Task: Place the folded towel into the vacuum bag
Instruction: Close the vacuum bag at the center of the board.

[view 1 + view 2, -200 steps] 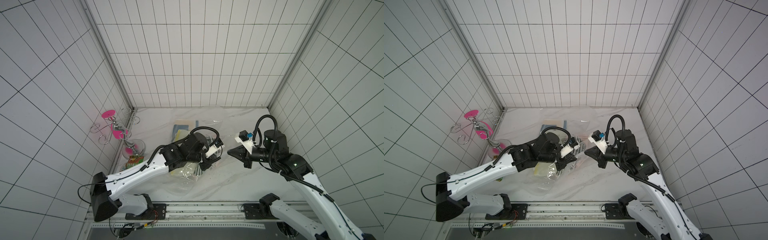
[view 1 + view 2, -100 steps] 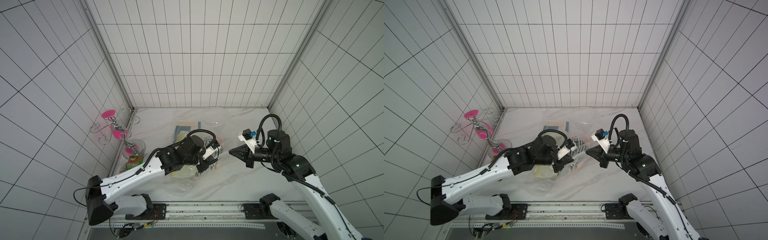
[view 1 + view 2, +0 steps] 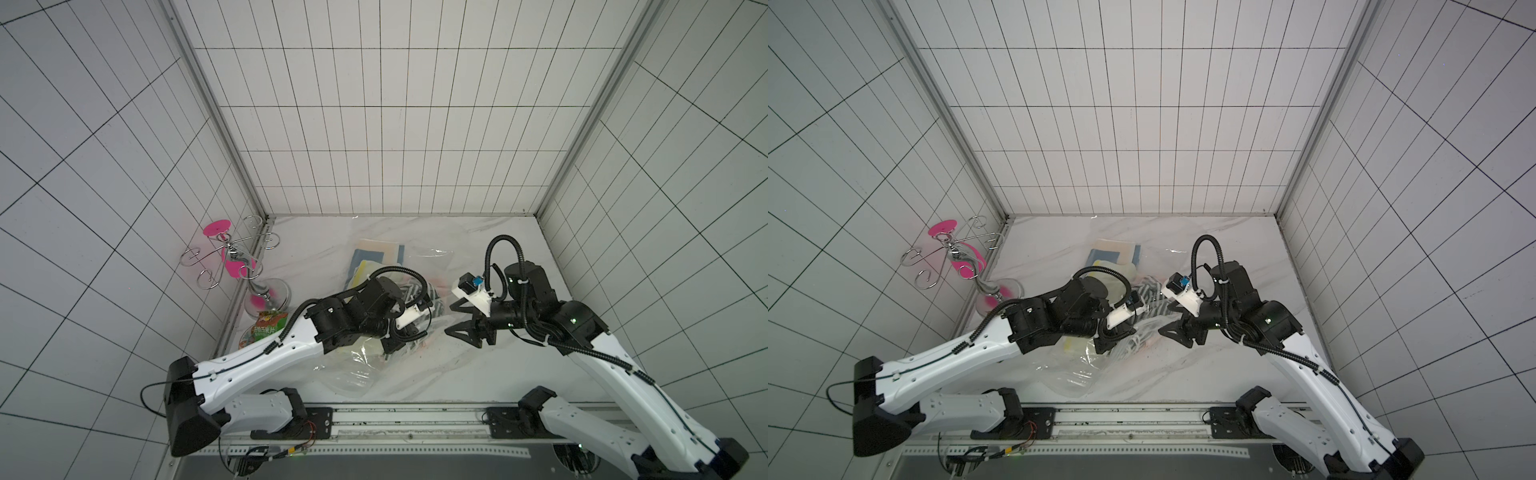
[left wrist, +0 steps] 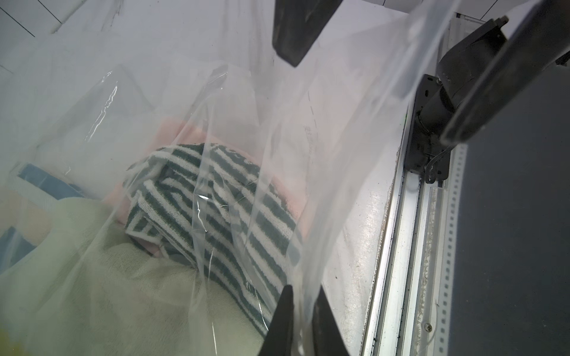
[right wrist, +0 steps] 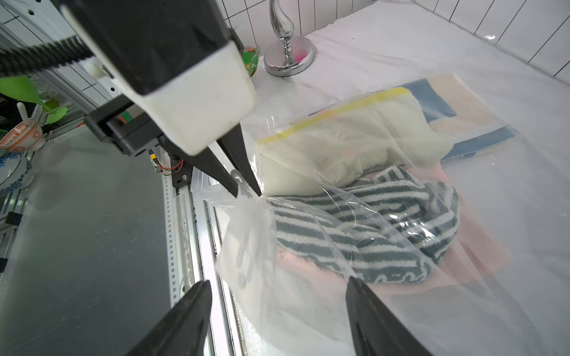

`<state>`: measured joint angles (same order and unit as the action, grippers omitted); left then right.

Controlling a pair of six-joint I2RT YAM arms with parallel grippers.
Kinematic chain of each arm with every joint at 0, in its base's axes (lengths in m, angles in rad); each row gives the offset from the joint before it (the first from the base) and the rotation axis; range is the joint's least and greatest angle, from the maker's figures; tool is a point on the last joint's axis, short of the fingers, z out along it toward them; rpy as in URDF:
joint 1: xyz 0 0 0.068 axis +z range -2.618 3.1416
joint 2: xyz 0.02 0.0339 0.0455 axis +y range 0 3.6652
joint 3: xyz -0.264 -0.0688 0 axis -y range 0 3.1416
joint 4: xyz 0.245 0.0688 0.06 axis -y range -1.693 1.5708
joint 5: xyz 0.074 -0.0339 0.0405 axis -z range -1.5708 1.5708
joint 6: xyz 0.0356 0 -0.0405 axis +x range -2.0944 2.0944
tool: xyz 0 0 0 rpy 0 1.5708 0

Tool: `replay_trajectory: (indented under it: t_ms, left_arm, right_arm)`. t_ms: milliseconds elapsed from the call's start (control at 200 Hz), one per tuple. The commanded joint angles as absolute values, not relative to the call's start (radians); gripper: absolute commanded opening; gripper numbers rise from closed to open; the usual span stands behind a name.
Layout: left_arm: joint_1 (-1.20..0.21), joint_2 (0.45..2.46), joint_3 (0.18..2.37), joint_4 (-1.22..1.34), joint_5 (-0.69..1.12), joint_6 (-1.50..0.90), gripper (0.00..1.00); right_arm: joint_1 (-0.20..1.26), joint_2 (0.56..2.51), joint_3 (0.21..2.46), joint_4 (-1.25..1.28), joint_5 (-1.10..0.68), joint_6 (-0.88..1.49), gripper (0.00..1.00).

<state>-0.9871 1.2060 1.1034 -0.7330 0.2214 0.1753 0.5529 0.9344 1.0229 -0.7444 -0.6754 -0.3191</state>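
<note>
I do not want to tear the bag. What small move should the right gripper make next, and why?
Probably ease the right gripper to the loose film in front of it and close on it. It is open and empty, the striped towel already lies under the bag's film on the other towels, and the left gripper is shut on that film, holding it up.

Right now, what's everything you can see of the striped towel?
The striped towel looks like terry cloth with dark green and white stripes. It is loosely folded and rumpled. It lies under the clear film of the bag, apparently inside it, resting on a pink towel and against a pale yellow towel. The film drapes over it. The left gripper pinches the film beside it, not the cloth.
</note>
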Motion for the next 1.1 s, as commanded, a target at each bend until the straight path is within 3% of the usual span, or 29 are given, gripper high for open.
replay_trajectory:
  t_ms: [0,150,260,305,400,480,720,1094]
  left_arm:
    - [-0.983,1.163,1.109,-0.644,0.290,0.204,0.00]
    - [-0.983,1.172,1.110,-0.623,0.317,0.205,0.00]
    - [-0.982,1.181,1.121,-0.629,0.307,0.215,0.00]
    - [-0.979,1.186,1.122,-0.631,0.311,0.216,0.00]
    - [-0.977,1.199,1.129,-0.635,0.316,0.213,0.00]
    - [-0.978,1.220,1.146,-0.652,0.310,0.200,0.00]
    - [-0.982,1.237,1.154,-0.735,0.286,0.147,0.05]
    - [-1.013,1.223,1.131,-0.897,0.139,0.095,0.10]
  right_arm:
    - [0.578,0.961,1.060,-0.697,-0.686,-0.340,0.72]
    - [0.644,1.050,1.105,-0.695,-0.690,-0.378,0.68]
    - [0.677,1.077,1.118,-0.717,-0.696,-0.398,0.57]
    - [0.681,1.072,1.117,-0.713,-0.698,-0.402,0.48]
    - [0.683,1.042,1.102,-0.646,-0.688,-0.368,0.13]
    - [0.685,1.032,1.105,-0.588,-0.709,-0.349,0.00]
    - [0.676,0.964,1.112,-0.556,-0.656,-0.344,0.00]
    - [0.524,0.861,1.109,-0.486,-0.655,-0.227,0.00]
